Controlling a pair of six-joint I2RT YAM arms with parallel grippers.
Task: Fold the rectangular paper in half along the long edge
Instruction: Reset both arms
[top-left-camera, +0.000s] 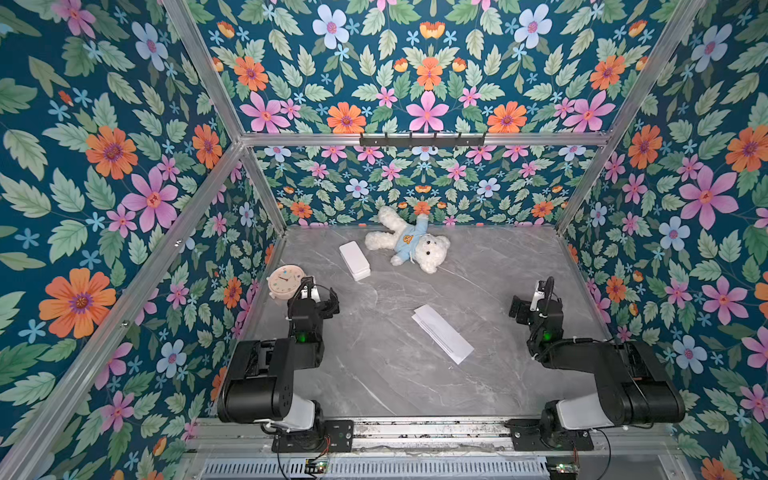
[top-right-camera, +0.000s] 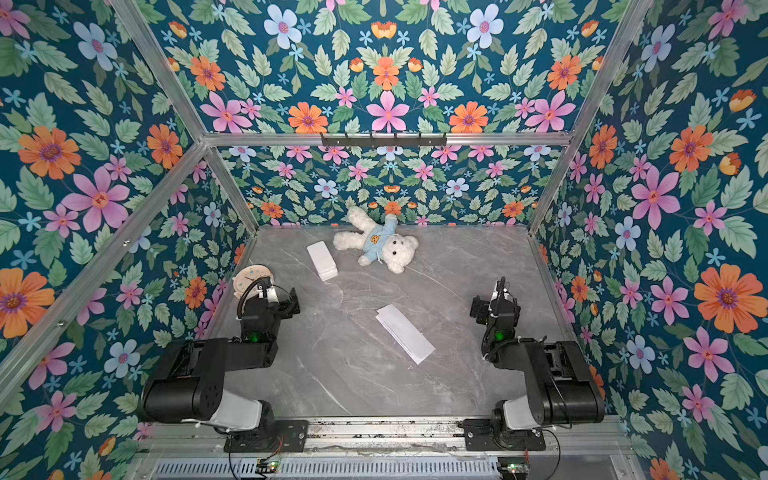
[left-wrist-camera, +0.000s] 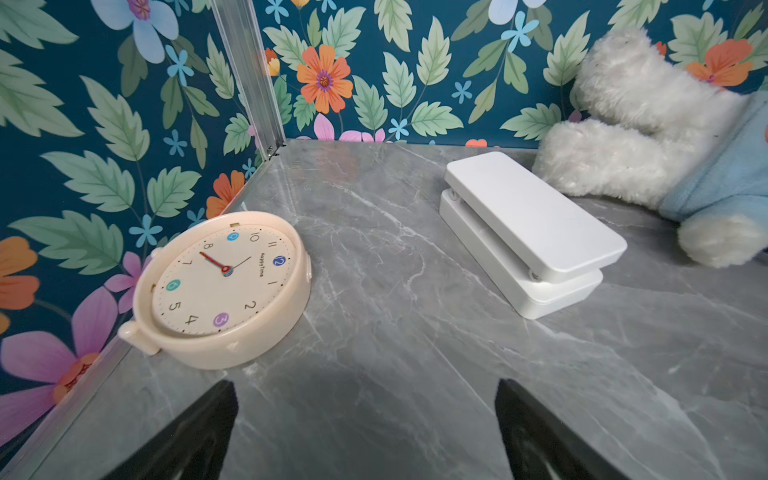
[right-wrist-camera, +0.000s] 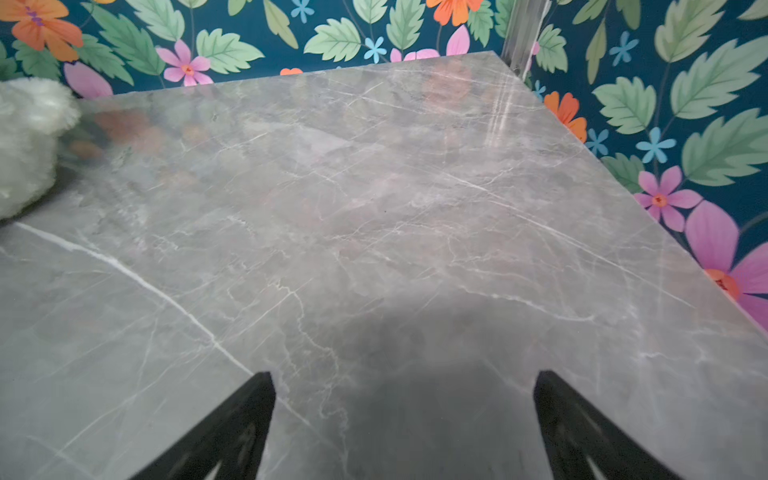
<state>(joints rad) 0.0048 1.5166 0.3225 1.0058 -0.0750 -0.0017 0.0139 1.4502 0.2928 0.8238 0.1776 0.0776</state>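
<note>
In both top views the paper (top-left-camera: 442, 334) (top-right-camera: 405, 333) lies flat on the grey tabletop (top-left-camera: 374, 382), between the two arms and toward the near half. It is a narrow white strip with a second edge line running down its length, so I judge the lengthwise fold is already in. Its long axis runs on a slant, from the far left end to the near right end. The right claw (top-left-camera: 518, 308) is the nearer one, with the strip to its left and slightly nearer the front. The left claw (top-left-camera: 329, 300) sits well apart from it, beside the clock (top-left-camera: 286, 281). A white box (top-left-camera: 354, 259) and a teddy bear (top-left-camera: 409, 243) lie by the back wall.

The left wrist view shows that claw (left-wrist-camera: 363, 390) released, its two black tips spread wide over bare marble. It faces the clock, box and bear, and no paper is in sight.

The right wrist view shows the same: the claw (right-wrist-camera: 405, 376) is spread wide and grips nothing. It points at the far corner, with only a tuft of bear fur at the side. Any further touch would need that arm to swing inward.
</note>
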